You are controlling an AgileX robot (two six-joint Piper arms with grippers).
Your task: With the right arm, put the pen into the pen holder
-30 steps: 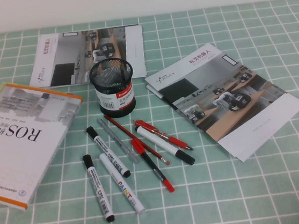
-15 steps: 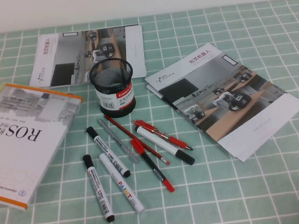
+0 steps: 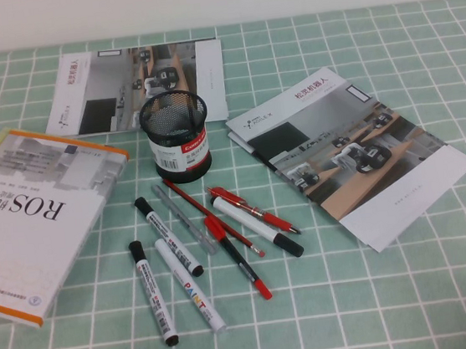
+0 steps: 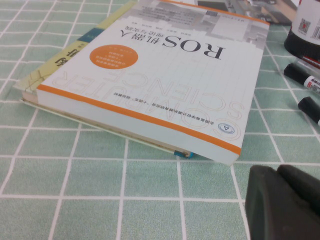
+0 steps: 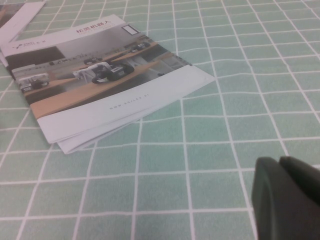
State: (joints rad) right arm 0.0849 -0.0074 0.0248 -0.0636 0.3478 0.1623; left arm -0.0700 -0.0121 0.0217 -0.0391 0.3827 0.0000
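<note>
The red click pen (image 3: pixel 252 210) lies on the checked tablecloth (image 3: pixel 448 285) amid a crowded fan of pens, its barrel pressed against a white marker (image 3: pixel 256 226), just below the mesh pen holder (image 3: pixel 176 136). Low over bare cloth beside a brochure (image 5: pixel 100 80), the right gripper (image 5: pixel 287 200) sits closed and empty; the left gripper (image 4: pixel 282 202), by the ROS book (image 4: pixel 150 75), looks closed too. A grab among such close neighbours risks lifting the wrong pen.

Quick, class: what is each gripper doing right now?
Left gripper: shut, holding nothing, beside the book.
Right gripper: shut, holding nothing, near the booklet.
</note>
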